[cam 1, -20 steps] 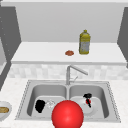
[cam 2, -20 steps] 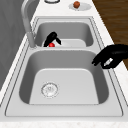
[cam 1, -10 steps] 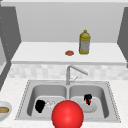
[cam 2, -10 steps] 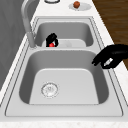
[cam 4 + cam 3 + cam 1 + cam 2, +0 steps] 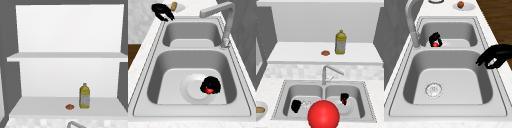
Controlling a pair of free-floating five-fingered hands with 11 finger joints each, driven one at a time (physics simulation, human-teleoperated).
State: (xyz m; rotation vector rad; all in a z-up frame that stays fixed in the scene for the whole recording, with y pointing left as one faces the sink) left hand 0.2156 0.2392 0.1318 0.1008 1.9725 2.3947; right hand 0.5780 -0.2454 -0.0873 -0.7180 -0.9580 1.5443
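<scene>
Right hand [image 5: 210,86] is down in the right basin [image 5: 173,82], fingers curled round a small red object [image 5: 208,90], just over the white plate [image 5: 190,87] on the basin floor. Left hand [image 5: 495,57] hovers loosely curled, holding nothing, at the left basin's [image 5: 451,85] front edge. Yellow bottle [image 5: 340,42] stands on the shelf [image 5: 301,53], label unreadable

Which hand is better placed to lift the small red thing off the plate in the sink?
Right. The right hand is curled round the red thing over the plate in the right basin. The left hand hangs over the left basin's front rim, holding nothing.
</scene>
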